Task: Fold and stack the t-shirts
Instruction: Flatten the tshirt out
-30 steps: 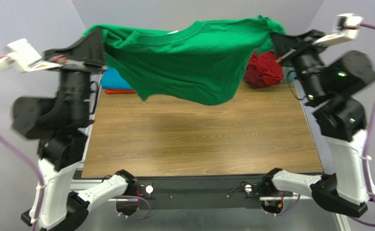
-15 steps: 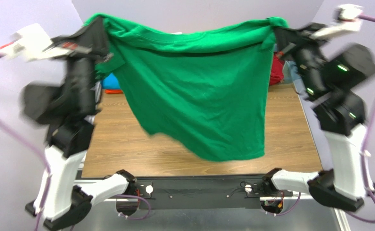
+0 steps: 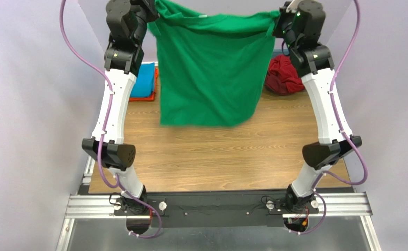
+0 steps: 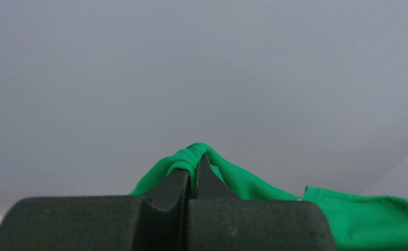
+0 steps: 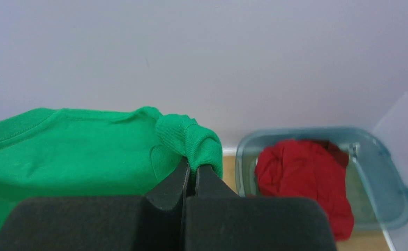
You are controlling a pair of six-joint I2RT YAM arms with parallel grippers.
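Observation:
The bright green t-shirt (image 3: 211, 68) hangs spread between both arms, high above the back of the wooden table (image 3: 216, 151); its hem hangs free above the wood. My left gripper (image 3: 151, 9) is shut on one shoulder of it (image 4: 190, 157). My right gripper (image 3: 278, 21) is shut on the other shoulder (image 5: 190, 138). A dark red t-shirt (image 3: 284, 76) lies crumpled in the plastic tub at the back right (image 5: 305, 178). A teal-blue t-shirt (image 3: 144, 79) lies folded on an orange one (image 3: 140, 98) at the back left.
The translucent blue-grey tub (image 5: 389, 183) stands at the back right corner by the wall. Both arms are stretched tall at the table's left and right edges. Grey walls close the back and sides.
Both arms have reached toward the back and drawn inward, carrying the green shirt. It swung from a sideways billow to hanging straight down, and its hem is farther back over the table than half a second ago.

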